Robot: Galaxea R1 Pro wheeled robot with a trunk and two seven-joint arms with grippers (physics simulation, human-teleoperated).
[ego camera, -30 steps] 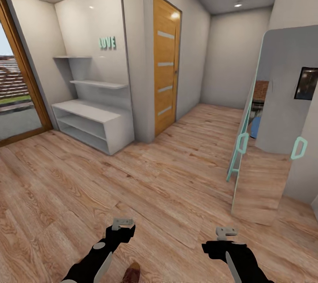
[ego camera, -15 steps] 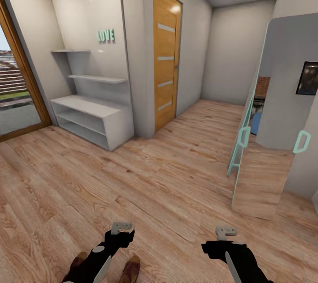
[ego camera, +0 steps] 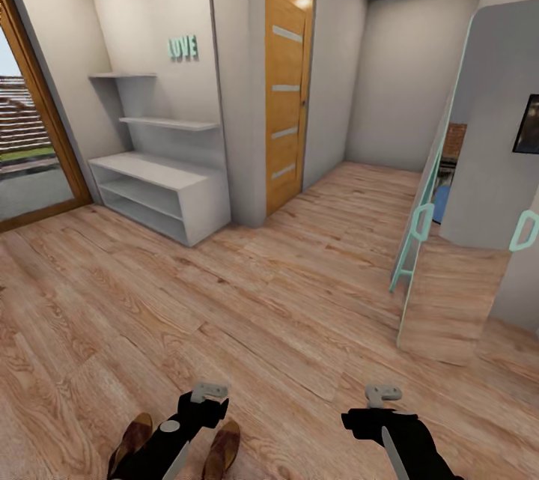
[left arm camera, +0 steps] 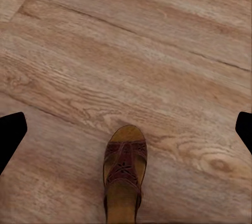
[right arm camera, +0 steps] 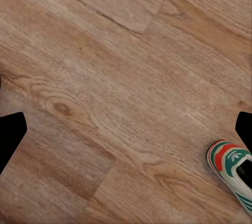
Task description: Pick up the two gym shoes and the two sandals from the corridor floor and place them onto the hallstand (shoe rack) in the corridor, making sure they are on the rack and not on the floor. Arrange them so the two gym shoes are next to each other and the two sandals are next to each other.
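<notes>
Mid-left of the head view: the hallstand (ego camera: 153, 169) sits in a white alcove, flat top over two open shelves. Top and both shelves hold nothing; likely the drop-off, since it stands well apart from the footwear.

Above it, two floating wall shelves (ego camera: 171, 123), bare, and teal "LOVE" lettering (ego camera: 183, 47).

Bottom left: left gripper (ego camera: 209, 392) hangs low over the wooden floor (ego camera: 284, 300), fingers spread wide, holding nothing. Two sandals (ego camera: 131, 441) lie on the floor on either side of the left arm, toes pointing away from the robot. In the left wrist view one sandal (left arm camera: 124, 174) lies between the dark fingertips (left arm camera: 10, 132). Judgement: the arm is lined up above it for a pick.

Centre: wooden door (ego camera: 287, 83), shut.

Bottom right: right gripper (ego camera: 382, 393), also spread and empty, over bare planks. Right wrist view catches a gym shoe (right arm camera: 233, 170) at the frame's lower right, on the floor, off to the side of the fingers.

Right: tall mirror panel (ego camera: 449, 240).
</notes>
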